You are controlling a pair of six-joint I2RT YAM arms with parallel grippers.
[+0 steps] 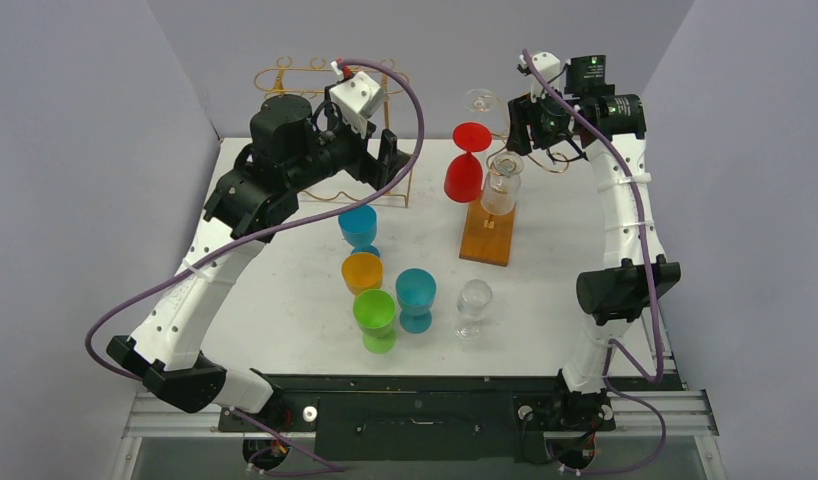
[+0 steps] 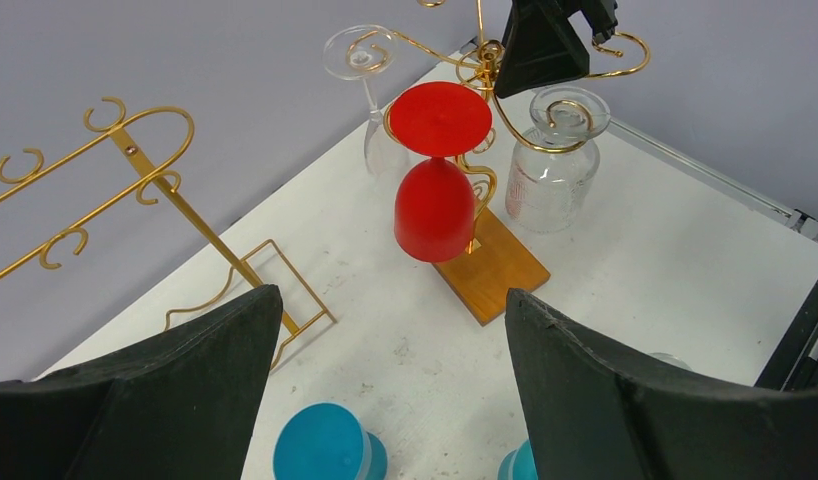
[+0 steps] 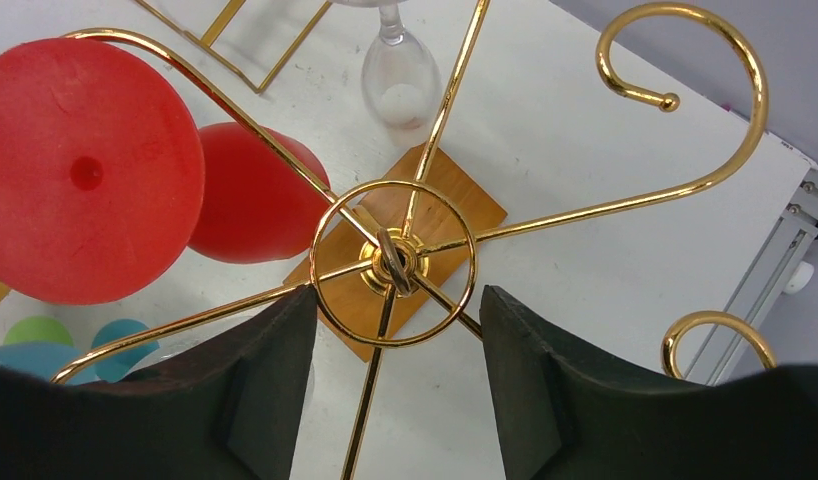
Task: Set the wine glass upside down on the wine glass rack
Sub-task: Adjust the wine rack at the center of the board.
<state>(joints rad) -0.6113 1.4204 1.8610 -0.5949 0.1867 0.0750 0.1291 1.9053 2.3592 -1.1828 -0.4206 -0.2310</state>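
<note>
Right wrist: clear wine glass [image 3: 400, 80], foot cut off

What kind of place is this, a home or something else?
Probably a robot test cell in a laboratory: plain grey walls enclose a white table, two robot arms are bolted at its near edge, and coloured goblets stand there as props.

The right wrist view's top edge cuts off the clear wine glass [image 3: 400, 75] at its stem. The left wrist view's bottom edge crops a blue goblet [image 2: 323, 445].
</note>
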